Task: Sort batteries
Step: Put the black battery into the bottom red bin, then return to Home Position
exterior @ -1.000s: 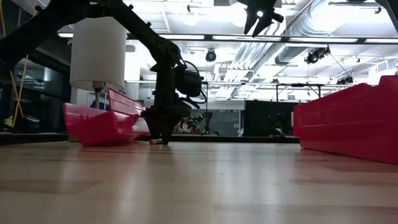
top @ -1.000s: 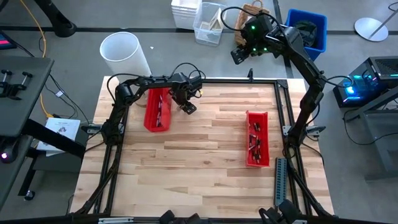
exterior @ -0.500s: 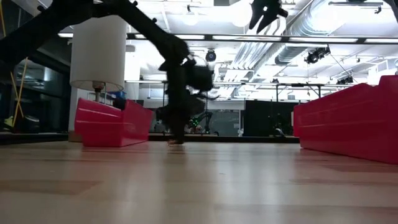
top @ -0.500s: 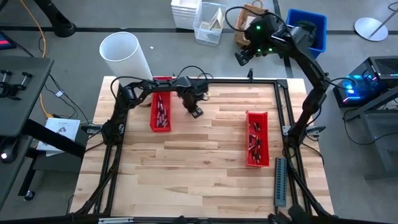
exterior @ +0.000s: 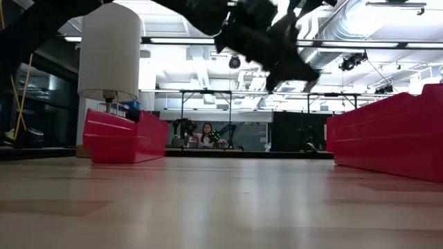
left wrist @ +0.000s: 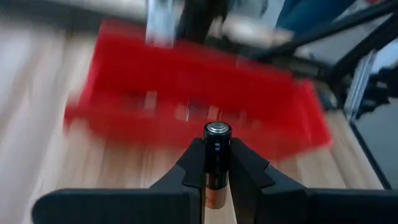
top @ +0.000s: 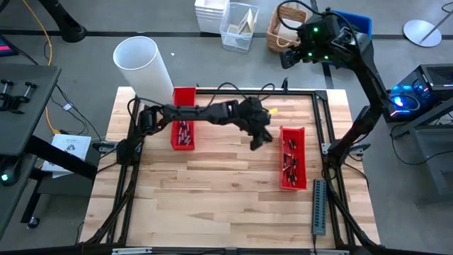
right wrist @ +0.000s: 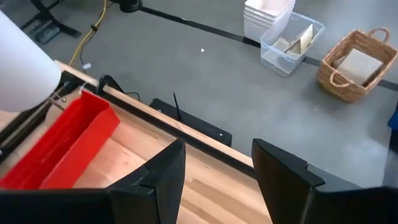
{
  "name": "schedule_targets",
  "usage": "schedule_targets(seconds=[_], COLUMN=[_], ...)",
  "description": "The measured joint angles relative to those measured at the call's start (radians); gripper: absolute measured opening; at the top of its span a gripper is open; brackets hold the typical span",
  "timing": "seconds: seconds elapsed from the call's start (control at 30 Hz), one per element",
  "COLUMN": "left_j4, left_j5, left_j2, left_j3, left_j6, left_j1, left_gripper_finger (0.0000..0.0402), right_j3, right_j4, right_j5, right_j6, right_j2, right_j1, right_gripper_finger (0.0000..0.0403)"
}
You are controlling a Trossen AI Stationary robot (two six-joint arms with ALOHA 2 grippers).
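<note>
Between left gripper (left wrist: 217,163) jaws — battery (left wrist: 217,155), clamped upright

Bare wood across the table's (top: 212,191) near half, open to passage. Between the 2 red trays (top: 182,127) (top: 292,157), left arm stretched across, left gripper (top: 259,139) just beside the right-hand tray.

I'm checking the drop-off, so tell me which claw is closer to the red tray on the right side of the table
Left. The left claw, shut on a battery, hangs just beside the right red tray, at its far end. The right claw is raised beyond the table's far edge, well away from it.
</note>
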Motion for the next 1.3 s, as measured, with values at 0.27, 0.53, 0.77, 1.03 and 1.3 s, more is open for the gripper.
schedule_targets(seconds=[0.27, 0.53, 0.77, 1.03, 1.3], left_j4=[0.362, 0.723, 0.782, 0.069, 0.317], left_j5=[-0.050, -0.069, -0.097, 0.101, -0.056], left_j2=[0.063, 0.205, 0.222, -0.090, -0.695], left_j3=[0.000, 0.000, 0.000, -0.008, -0.546], left_j6=[0.113, 0.043, -0.061, -0.068, -0.175], left_j1=[-0.084, -0.092, -0.092, 0.058, 0.162], left_gripper_finger=[0.0029, 0.0042, 0.0150, 0.0219, 0.0186], right_j3=[0.000, 0.000, 0.000, 0.000, -0.009], right_j4=[0.010, 0.022, 0.023, -0.010, -0.134], right_j5=[0.000, -0.001, -0.002, -0.025, -0.125], right_j6=[0.069, 0.122, 0.112, -0.093, -0.268], right_j2=[0.000, 0.000, 0.000, 0.000, -0.015], right_j1=[0.000, 0.000, 0.000, 0.000, 0.052], right_gripper_finger=[0.0181, 0.0181, 0.0181, 0.0181, 0.0178])
